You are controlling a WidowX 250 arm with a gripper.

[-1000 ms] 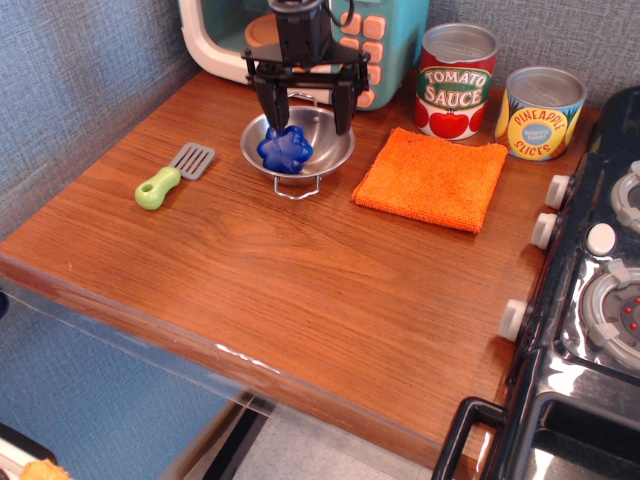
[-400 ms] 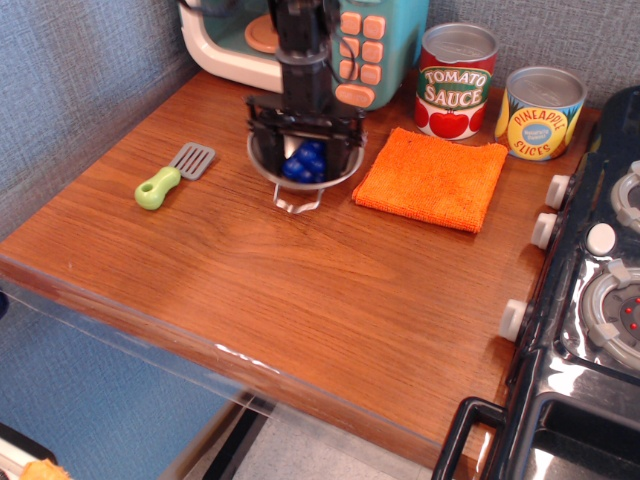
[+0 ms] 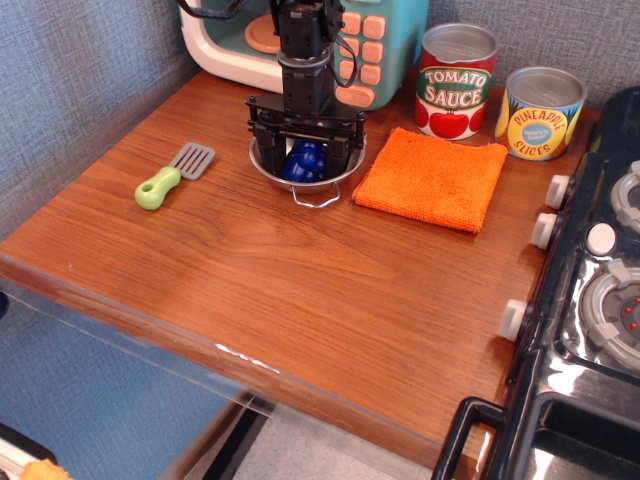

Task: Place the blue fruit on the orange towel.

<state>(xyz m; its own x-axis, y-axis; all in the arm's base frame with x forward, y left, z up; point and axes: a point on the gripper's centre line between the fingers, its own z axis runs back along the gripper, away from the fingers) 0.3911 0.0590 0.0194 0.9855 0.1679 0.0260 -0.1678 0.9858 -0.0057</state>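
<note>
The blue fruit (image 3: 304, 161) lies in a small steel bowl (image 3: 275, 172) at the back of the wooden counter. My gripper (image 3: 306, 152) is lowered into the bowl from above, with its black fingers (image 3: 267, 148) standing wide apart on either side of the fruit. The jaws look open and I see no contact with the fruit, which they partly hide. The orange towel (image 3: 433, 176) lies flat just to the right of the bowl with nothing on it.
A toy microwave (image 3: 378, 40) stands right behind the bowl. A tomato sauce can (image 3: 456, 80) and a pineapple slices can (image 3: 540, 112) stand behind the towel. A green-handled spatula (image 3: 170, 176) lies to the left. A toy stove (image 3: 600, 290) borders the right edge.
My gripper has come down from above the bowl into it, and its fingers now stand around the blue fruit. The fruit has stayed in the bowl.
</note>
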